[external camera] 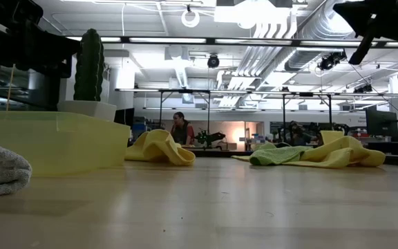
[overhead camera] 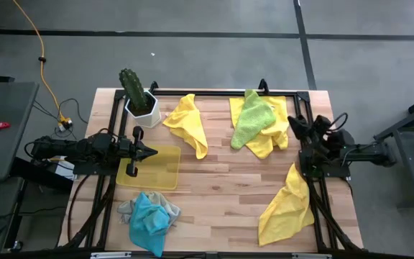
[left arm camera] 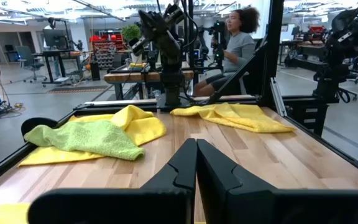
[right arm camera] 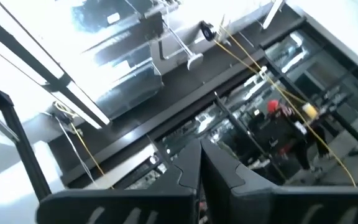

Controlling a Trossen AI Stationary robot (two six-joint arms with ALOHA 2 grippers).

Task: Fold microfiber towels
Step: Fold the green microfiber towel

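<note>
Four crumpled towel heaps dot the worktop (overhead camera: 221, 180). A yellow towel (overhead camera: 187, 124) lies bunched beside the potted cactus (overhead camera: 138, 95). The lime green towel (overhead camera: 251, 119) lies draped over another yellow one (overhead camera: 275, 137). A third yellow cloth (overhead camera: 287, 205) sprawls at the right edge. The turquoise towel (overhead camera: 148, 219) sits on the grey towel (overhead camera: 169, 211). Left pincer (overhead camera: 152, 151) clenched, empty, over the yellow tray (overhead camera: 160, 169); right pincer (overhead camera: 291, 121) clenched, empty, beside the green heap.

No legible text, label or number anywhere (towels and tray included)
</note>
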